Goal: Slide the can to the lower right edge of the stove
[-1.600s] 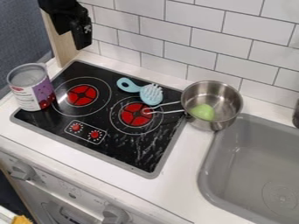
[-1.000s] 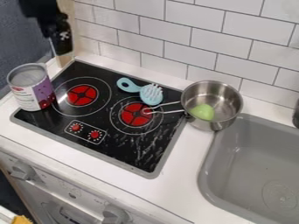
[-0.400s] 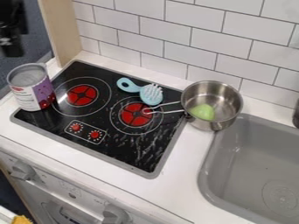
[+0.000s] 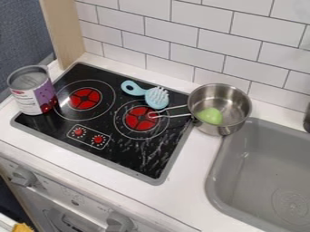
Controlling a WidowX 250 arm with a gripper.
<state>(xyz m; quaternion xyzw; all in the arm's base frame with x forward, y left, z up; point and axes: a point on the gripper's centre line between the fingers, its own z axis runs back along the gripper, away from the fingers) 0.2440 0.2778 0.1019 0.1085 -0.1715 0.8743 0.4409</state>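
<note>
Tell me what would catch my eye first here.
Probably the two bright red burners on the black stovetop, one at left, one nearer the middle. Next, the shiny metal pot at the stove's right, a light green thing inside. The big purple-and-white can stands at the stove's left edge.

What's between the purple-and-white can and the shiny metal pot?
The camera view shows a round red burner, a light-blue brush with pale bristles and a second red burner between the purple-and-white can and shiny metal pot.
</note>
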